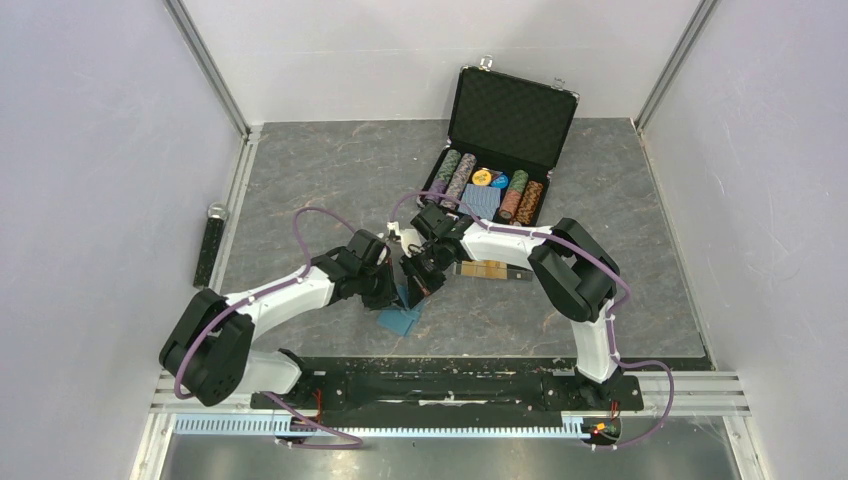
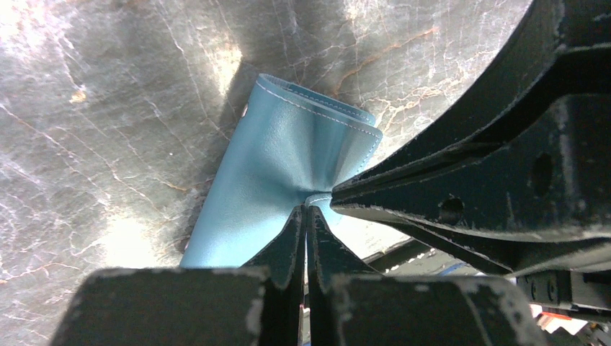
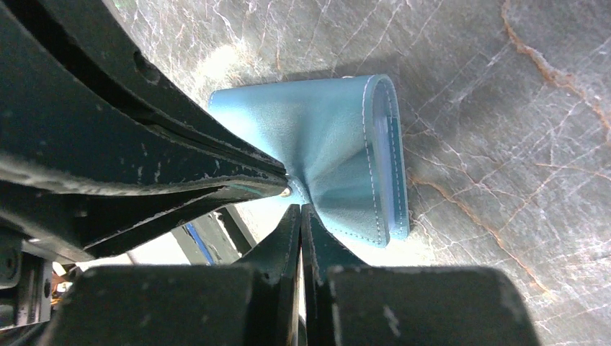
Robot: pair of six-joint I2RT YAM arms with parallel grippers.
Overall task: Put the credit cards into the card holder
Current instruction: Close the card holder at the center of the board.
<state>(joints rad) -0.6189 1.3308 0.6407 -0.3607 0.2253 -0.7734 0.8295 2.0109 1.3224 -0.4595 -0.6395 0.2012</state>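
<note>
The teal-blue card holder hangs between the two arms near the table's front middle. Both grippers pinch the same edge of it. My left gripper is shut on the leather, and the holder puckers and fans away from the tips. My right gripper is shut on the holder from the other side, whose folded end shows a paler blue inside. In the top view the left gripper and right gripper meet tip to tip. The credit cards, orange-gold with a black one beside, lie on the table under the right arm.
An open black case stands at the back with rows of poker chips and a blue card deck. A black microphone lies along the left wall. White walls close in both sides.
</note>
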